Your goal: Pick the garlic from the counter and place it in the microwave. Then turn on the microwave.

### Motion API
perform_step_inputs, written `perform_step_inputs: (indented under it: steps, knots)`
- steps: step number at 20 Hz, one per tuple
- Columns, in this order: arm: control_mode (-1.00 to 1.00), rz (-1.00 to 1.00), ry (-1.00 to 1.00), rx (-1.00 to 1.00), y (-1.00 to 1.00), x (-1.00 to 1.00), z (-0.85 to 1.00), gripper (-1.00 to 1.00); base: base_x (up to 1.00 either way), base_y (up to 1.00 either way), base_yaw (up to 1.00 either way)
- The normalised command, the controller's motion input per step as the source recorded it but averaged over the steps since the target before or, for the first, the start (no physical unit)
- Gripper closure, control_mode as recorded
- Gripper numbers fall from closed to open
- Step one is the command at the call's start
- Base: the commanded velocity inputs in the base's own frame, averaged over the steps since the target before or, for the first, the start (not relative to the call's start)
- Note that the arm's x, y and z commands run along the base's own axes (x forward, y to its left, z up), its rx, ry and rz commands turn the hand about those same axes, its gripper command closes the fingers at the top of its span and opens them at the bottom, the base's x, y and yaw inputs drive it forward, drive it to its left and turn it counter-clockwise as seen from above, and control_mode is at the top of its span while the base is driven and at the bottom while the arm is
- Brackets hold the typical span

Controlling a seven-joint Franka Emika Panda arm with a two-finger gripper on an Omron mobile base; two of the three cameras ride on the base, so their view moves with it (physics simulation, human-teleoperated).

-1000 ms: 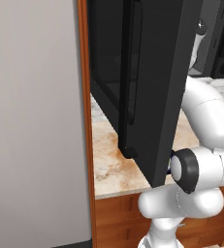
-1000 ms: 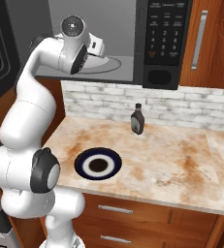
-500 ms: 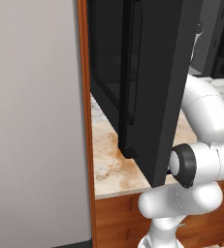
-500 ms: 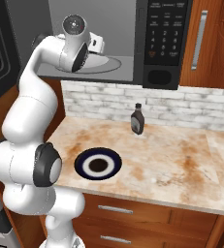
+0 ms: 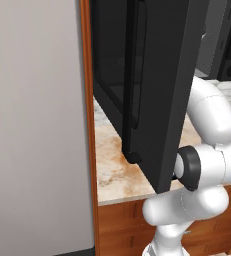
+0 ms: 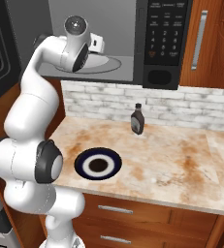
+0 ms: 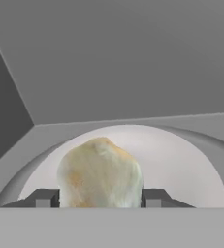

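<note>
The garlic [image 7: 99,172], a whitish bulb with yellowish patches, sits between my two dark fingertips in the hand view, just above the microwave's round glass turntable [image 7: 181,160]. My gripper [image 7: 99,198] is shut on it. In the right base view the arm reaches up into the open cavity of the black microwave [image 6: 164,41], with the gripper [image 6: 98,44] over the turntable [image 6: 111,63]; the garlic is hidden there by the hand. The microwave door [image 5: 157,75] swings wide open in the left base view, above the beige veined counter [image 5: 112,170].
On the counter [image 6: 181,160] stand a dark sauce bottle [image 6: 137,119] by the brick wall strip and a dark plate with a white ring [image 6: 98,164] near the front. A wooden cabinet [image 6: 208,38] is right of the microwave. The open door blocks the left side.
Almost nothing: the wrist has crept a touch deeper into the microwave. The garlic stays between the fingers.
</note>
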Motion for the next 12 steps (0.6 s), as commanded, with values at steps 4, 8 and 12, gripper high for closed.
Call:
perform_step_inputs:
  steps: [4, 8, 12]
  knots:
    - [-1.00, 0.04, 0.01, -0.04, 0.00, 0.06, -0.03, 1.00, 0.00, 0.00, 0.00]
    - [-1.00, 0.04, 0.00, -0.05, 0.00, 0.02, 0.00, 1.00, 0.00, 0.00, 0.00]
    - [-1.00, 0.04, 0.00, -0.05, 0.00, 0.00, 0.00, 1.00, 0.00, 0.00, 0.00]
